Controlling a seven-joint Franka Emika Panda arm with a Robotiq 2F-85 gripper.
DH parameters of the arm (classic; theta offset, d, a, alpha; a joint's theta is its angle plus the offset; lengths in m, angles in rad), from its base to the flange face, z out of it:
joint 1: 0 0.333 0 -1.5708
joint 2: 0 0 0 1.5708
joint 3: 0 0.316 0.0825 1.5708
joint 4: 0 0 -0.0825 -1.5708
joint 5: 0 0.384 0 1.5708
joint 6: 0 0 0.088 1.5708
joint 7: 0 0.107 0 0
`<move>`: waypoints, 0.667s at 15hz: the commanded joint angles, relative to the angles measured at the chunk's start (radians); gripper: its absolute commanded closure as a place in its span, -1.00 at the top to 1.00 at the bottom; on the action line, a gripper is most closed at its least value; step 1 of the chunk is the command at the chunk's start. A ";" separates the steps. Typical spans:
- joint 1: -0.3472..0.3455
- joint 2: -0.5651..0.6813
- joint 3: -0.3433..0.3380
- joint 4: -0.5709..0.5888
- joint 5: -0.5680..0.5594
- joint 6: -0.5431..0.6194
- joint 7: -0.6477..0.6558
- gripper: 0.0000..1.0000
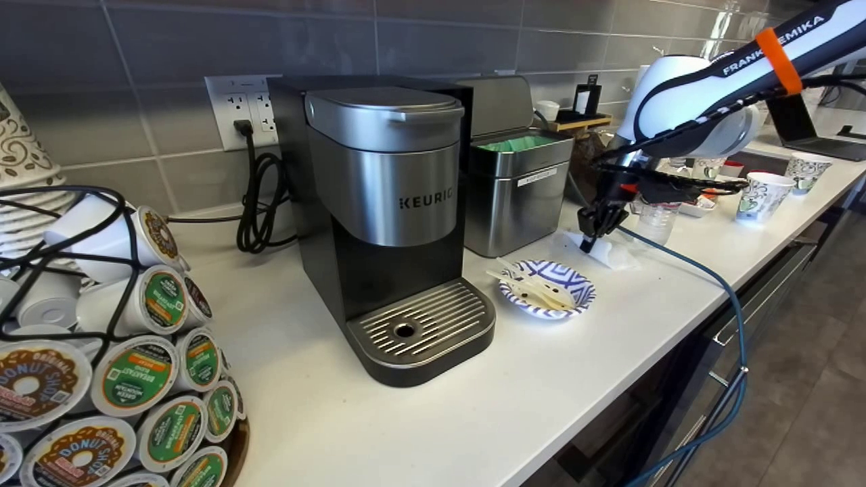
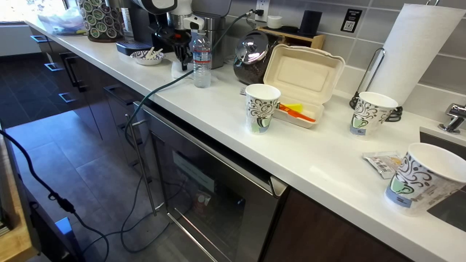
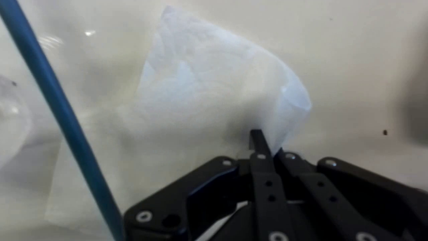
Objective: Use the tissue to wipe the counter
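Surface [image 1: 379, 433]: white, running toward 2 o'clock in an exterior view, cut off by the lower frame edge.
Arm [image 1: 683, 101]: reaching in from 2 o'clock, cut off by the frame there.
Coffee machine [image 1: 385, 189]: upright, its drip tray [image 1: 436, 331] toward 5 o'clock.
Steel bin [image 1: 507, 210]: at 3 o'clock from the coffee machine, lid [image 1: 500, 101] raised; green contents [image 1: 521, 143], what they are cannot be told; front label [image 1: 536, 177] too small to read.
Takeout box [image 2: 304, 72]: in an exterior view, open, with an orange item [image 2: 296, 113] and a yellow one [image 2: 294, 107] inside, hard to identify; a paper cup [image 2: 263, 109] overlaps its 8 o'clock side.
Round jar [image 2: 249, 72]: dark, at 10 o'clock from the takeout box and partly behind it; what it contains cannot be told.
Hand [image 3: 271, 149]: pointing down, fingers [image 3: 264, 167] close together, pinching a fold of the tissue [image 3: 207, 80].
Clear bottle [image 2: 202, 65]: in an exterior view, just beside the hand, at 3 o'clock; fill level cannot be told.
Patterned plate [image 1: 572, 276]: near the tissue, at 8 o'clock from it, holding pale utensils [image 1: 541, 292].
Tissue: on the surface below the hand; in the wrist view a blue cord [image 3: 67, 113] crosses in front, and its 7 o'clock edge fades into the white.
Dark speck [image 3: 385, 132]: at 3 o'clock in the wrist view, too small to name.
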 commanded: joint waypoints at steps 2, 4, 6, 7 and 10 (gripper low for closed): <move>-0.029 0.080 0.104 0.122 0.039 -0.042 -0.151 -0.99; -0.046 0.101 0.152 0.143 0.075 -0.064 -0.213 -0.99; -0.062 0.113 0.188 0.140 0.118 -0.073 -0.261 -0.99; -0.063 0.117 0.190 0.132 0.127 -0.073 -0.268 -0.99; -0.064 0.102 0.168 0.081 0.139 -0.039 -0.231 -0.99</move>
